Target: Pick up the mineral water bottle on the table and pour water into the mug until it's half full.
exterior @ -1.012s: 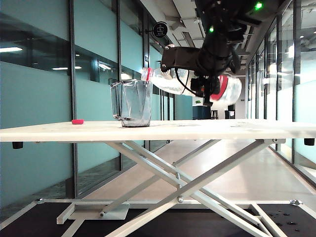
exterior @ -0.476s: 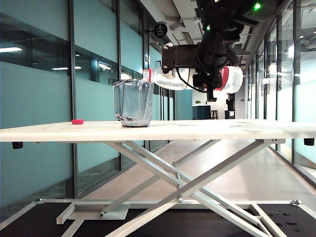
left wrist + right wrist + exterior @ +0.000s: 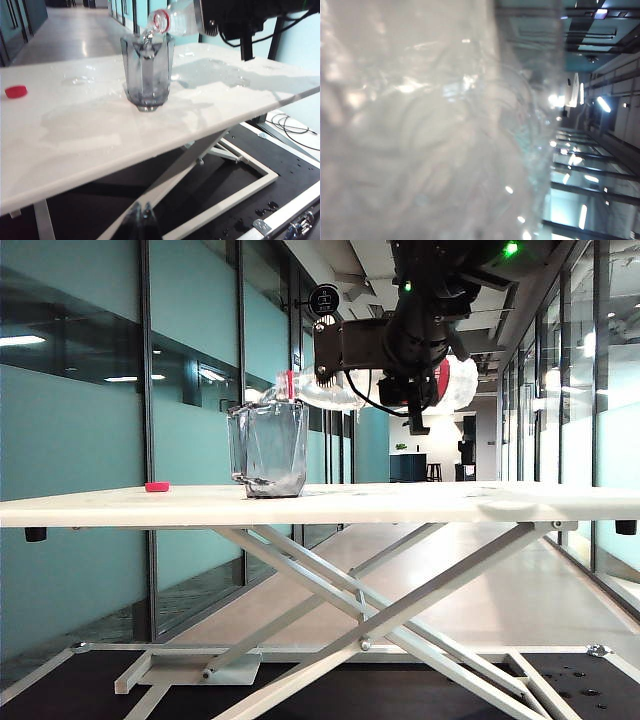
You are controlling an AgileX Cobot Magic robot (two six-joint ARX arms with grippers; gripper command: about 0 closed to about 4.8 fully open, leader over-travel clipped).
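Exterior view: right gripper (image 3: 412,390) clamped on the mineral water bottle (image 3: 375,390), tipped about level above the table (image 3: 420,502), red-ringed mouth over the rim of the mug (image 3: 268,448), loose red cap (image 3: 157,486) well apart near the table's left end. Left wrist view: water (image 3: 148,36) spilling from the bottle mouth into the mug, level inside hard to read, so pouring judged under way and the half-full stop and set-down not yet done; left gripper's fingertips in sight at the bottom, shut and empty. Right wrist view: blurred clear plastic pressed close, corridor ceiling and lights at right.
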